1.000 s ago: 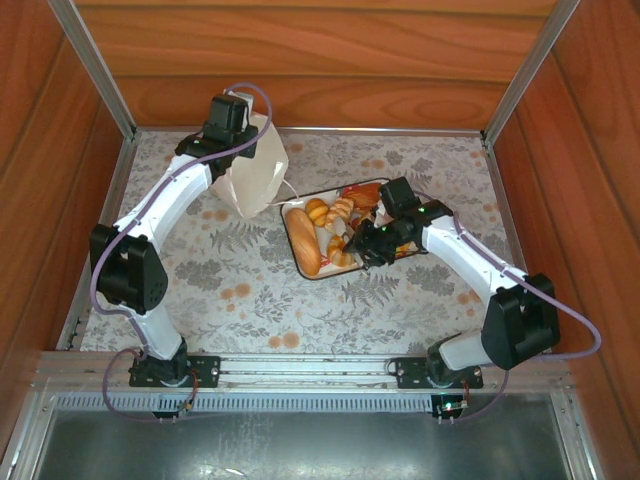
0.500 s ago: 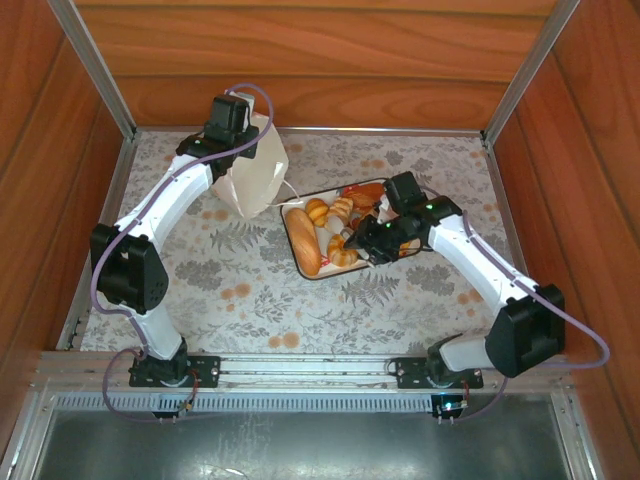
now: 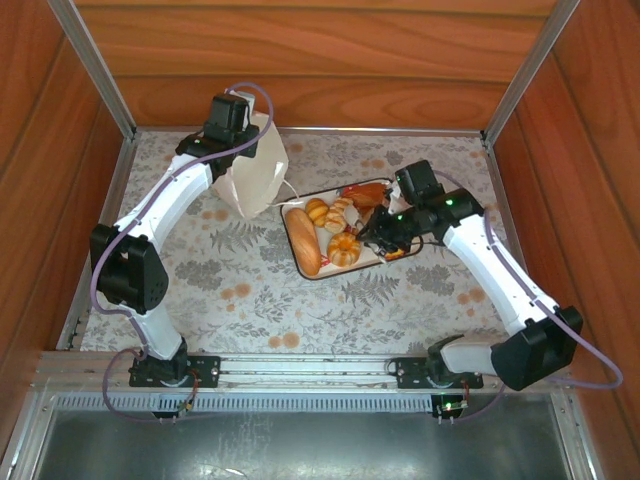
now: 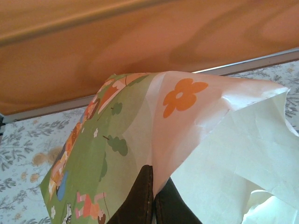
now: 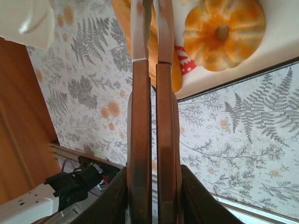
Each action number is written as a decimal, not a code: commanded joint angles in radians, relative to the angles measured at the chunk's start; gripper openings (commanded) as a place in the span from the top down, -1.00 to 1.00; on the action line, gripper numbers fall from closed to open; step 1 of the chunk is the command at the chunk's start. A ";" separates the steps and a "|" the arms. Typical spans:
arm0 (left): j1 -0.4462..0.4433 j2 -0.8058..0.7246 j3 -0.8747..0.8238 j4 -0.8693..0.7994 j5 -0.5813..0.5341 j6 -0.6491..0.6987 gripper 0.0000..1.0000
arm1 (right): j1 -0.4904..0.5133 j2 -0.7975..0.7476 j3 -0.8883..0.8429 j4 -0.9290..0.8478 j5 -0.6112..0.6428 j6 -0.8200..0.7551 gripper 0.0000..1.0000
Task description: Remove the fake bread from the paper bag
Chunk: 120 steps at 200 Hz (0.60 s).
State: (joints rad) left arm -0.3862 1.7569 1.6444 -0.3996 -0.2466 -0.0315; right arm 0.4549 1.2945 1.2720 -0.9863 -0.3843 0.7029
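Note:
The paper bag (image 3: 256, 176) stands at the back left, white inside, and its raised rim (image 4: 187, 121) shows a green cartoon print and an orange flower. My left gripper (image 4: 154, 181) is shut on that rim, above the bag (image 3: 243, 143). Fake bread lies in the tray (image 3: 296, 262): a long baguette (image 3: 304, 243), a round ridged bun (image 3: 345, 250), small rolls (image 3: 322, 212) and an orange piece (image 3: 366, 194). My right gripper (image 3: 375, 232) hovers over the tray's right side, shut, with nothing between its fingers (image 5: 140, 56). The bun (image 5: 223, 31) lies just beside them.
The floral tablecloth (image 3: 250, 290) covers the table. Wooden walls and metal rails (image 3: 380, 130) close in the back and sides. The bag's white cord handle (image 3: 288, 190) hangs toward the tray. The arm bases sit on a rail at the near edge (image 3: 300, 372).
The right gripper left the round bun where it lay in the tray. It then rose and closed. The left arm and bag have not moved.

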 commanded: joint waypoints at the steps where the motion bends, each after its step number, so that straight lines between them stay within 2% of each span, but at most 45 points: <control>1: 0.007 -0.065 0.013 -0.019 0.064 -0.006 1.00 | -0.020 -0.033 0.038 -0.022 0.024 -0.039 0.51; 39: 0.078 -0.149 0.012 -0.073 0.206 -0.126 1.00 | -0.070 -0.085 0.037 -0.009 0.106 -0.082 0.52; 79: 0.140 -0.214 0.027 -0.189 0.286 -0.244 1.00 | -0.162 -0.119 0.029 -0.005 0.182 -0.156 0.51; 120: 0.274 -0.280 0.009 -0.263 0.434 -0.469 1.00 | -0.293 -0.134 0.014 -0.002 0.182 -0.225 0.46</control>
State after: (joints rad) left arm -0.1875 1.5158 1.6447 -0.5762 0.0639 -0.3187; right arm 0.2234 1.1851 1.2850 -0.9920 -0.2173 0.5476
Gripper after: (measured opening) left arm 0.060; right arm 0.270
